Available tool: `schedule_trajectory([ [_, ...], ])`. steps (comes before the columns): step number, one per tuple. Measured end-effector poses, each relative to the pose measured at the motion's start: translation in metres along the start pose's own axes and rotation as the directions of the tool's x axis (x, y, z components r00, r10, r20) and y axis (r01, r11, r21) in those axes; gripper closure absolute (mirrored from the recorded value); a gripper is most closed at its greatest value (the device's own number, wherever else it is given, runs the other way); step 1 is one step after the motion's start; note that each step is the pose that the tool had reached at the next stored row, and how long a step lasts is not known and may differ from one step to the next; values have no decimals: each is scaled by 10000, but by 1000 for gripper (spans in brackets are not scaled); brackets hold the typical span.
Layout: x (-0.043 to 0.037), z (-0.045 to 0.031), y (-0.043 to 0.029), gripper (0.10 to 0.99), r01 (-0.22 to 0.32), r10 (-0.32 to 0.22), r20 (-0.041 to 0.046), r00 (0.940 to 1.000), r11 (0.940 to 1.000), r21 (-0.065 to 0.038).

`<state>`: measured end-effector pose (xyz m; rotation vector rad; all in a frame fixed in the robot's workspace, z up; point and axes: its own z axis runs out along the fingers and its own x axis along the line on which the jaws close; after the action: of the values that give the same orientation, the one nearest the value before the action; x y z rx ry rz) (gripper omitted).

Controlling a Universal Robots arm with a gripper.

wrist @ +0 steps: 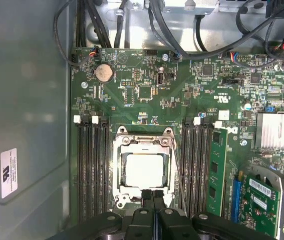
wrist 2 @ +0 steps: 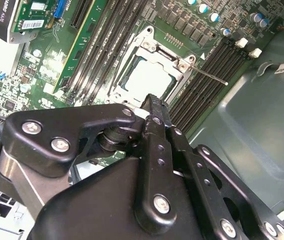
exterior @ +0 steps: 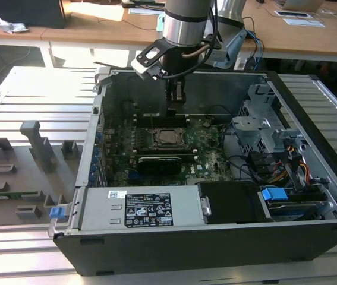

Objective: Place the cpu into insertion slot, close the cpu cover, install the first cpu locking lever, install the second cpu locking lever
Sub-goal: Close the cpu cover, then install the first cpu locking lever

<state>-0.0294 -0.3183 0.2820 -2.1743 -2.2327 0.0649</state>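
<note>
**Shut gripper over the covered cpu**

The open case (exterior: 216, 249) lay under the arm, with the board (wrist: 147, 100) flat on its floor; the gripper (wrist: 154, 196) hung over the board with its jaws pressed together, tip against tip, and nothing between them.

Just ahead of the jaw tips and below them sat the slot (wrist: 121, 172); the cover (wrist: 144, 141) lay down flat over it, its near edge right by the tips, though whether they touched it could not be told. The cpu (wrist: 147, 171) rested inside the slot, its pale metal top showing through the cover's window, so the placing and the closing looked done.

In the second wrist view a lever (wrist 2: 212, 77), a thin bare rod, stuck out from the cover's far corner, away from the jaws; it looked unlatched.

By judgement, the cpu would be light, stiff and smooth on top, fragile on its underside, and best taken by two opposite edges; seated as it was, it needed no grip. The cover would be thin, rigid sheet, swinging only on its hinge. The lever would be springy wire, likely to slip off shut jaws; its free end looked the place to bear on.
</note>
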Motion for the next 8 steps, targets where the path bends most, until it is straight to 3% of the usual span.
schedule_trajectory([
  [8,0,0,0,980,17,-17,8,10000,10000,0],
])
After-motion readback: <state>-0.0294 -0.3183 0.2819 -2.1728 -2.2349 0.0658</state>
